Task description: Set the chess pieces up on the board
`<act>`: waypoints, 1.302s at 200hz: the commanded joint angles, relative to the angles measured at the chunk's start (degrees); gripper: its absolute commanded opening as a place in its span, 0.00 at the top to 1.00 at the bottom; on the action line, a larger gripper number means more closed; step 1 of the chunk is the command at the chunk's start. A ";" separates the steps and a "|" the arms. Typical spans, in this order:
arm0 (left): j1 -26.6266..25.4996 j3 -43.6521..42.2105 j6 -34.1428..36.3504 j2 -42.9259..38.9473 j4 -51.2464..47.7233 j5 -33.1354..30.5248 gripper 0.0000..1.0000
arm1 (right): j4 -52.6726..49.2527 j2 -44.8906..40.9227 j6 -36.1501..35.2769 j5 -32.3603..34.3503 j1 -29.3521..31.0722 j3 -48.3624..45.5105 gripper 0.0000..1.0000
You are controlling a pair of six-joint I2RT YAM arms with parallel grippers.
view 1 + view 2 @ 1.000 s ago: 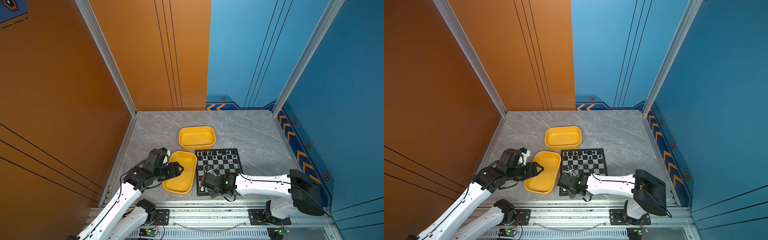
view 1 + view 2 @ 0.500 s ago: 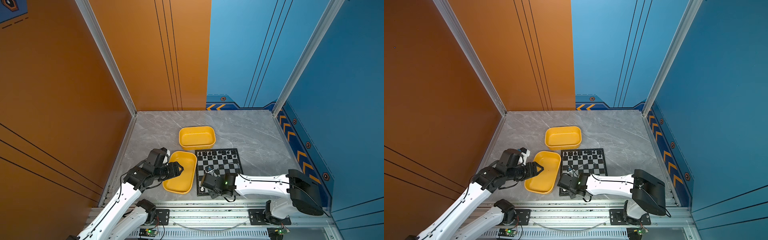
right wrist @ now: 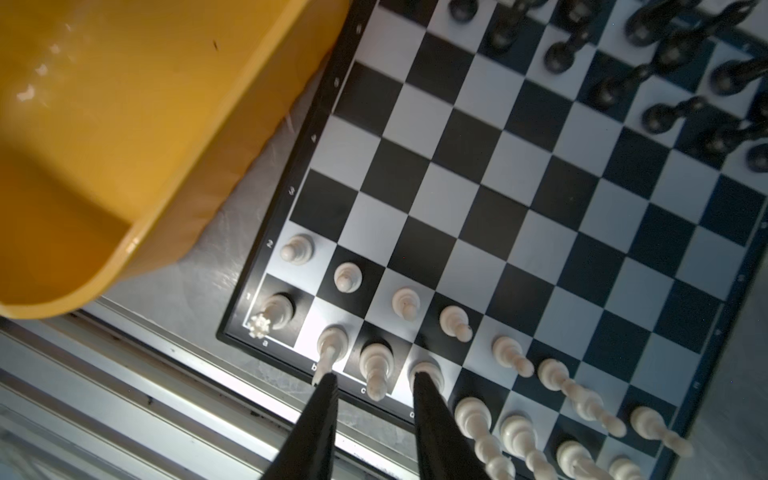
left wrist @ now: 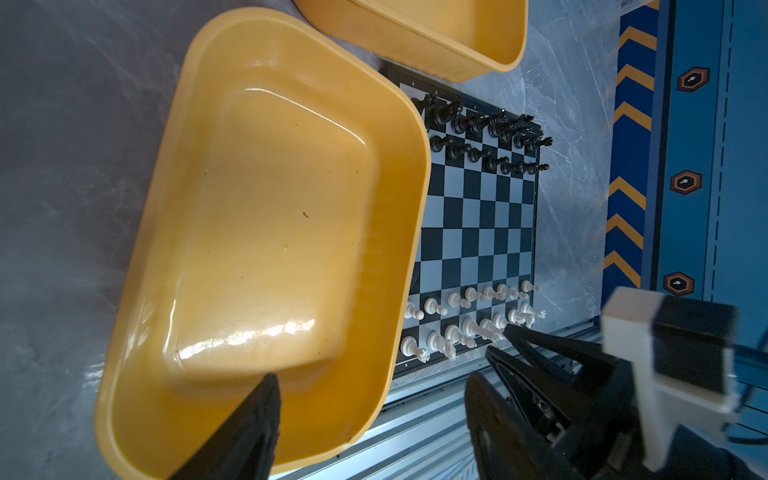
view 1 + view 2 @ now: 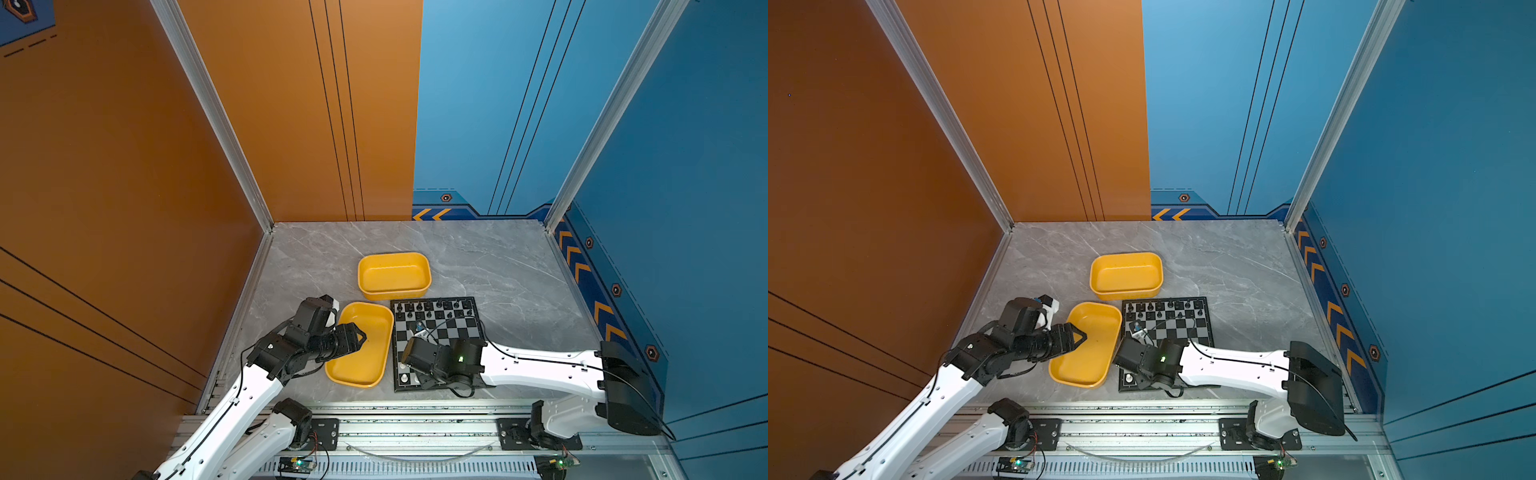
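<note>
The board (image 5: 453,332) lies on the grey table. Black chess pieces (image 5: 432,309) fill its two far rows and white ones (image 3: 457,324) its two near rows. My right gripper (image 3: 374,376) hangs over the near left end of the white back row. Its jaws are open and straddle a white piece (image 3: 376,359) that stands upright on its square, touching neither finger. My left gripper (image 4: 370,378) is open and holds nothing. It hovers over the near yellow tray (image 5: 365,374), left of the board, and shows in both top views (image 5: 1079,336).
A second yellow tray (image 5: 395,286) sits just beyond the board's far left corner. The near tray's long side almost touches the board's left edge. The aluminium rail (image 5: 415,415) runs along the table's front, and the orange wall stands close on the left.
My right gripper has opened from shut, and the white piece between its fingers now stands free on the board. The left arm has barely moved.
</note>
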 commanded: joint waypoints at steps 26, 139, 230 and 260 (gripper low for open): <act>0.44 4.30 5.66 2.31 -0.98 -6.94 0.02 | -7.32 -7.76 -7.73 2.62 -9.23 8.55 0.34; 21.47 4.11 18.57 11.23 18.80 -27.61 0.02 | 1.71 -19.90 -21.39 -3.95 -62.50 0.36 0.00; 24.02 -7.84 34.37 18.05 44.83 -32.54 0.02 | 39.03 -19.22 -31.77 -2.48 -71.40 -23.91 0.00; 23.93 -15.28 35.67 16.17 57.86 -27.52 0.02 | 49.11 -15.20 -32.22 -1.80 -71.84 -28.50 0.00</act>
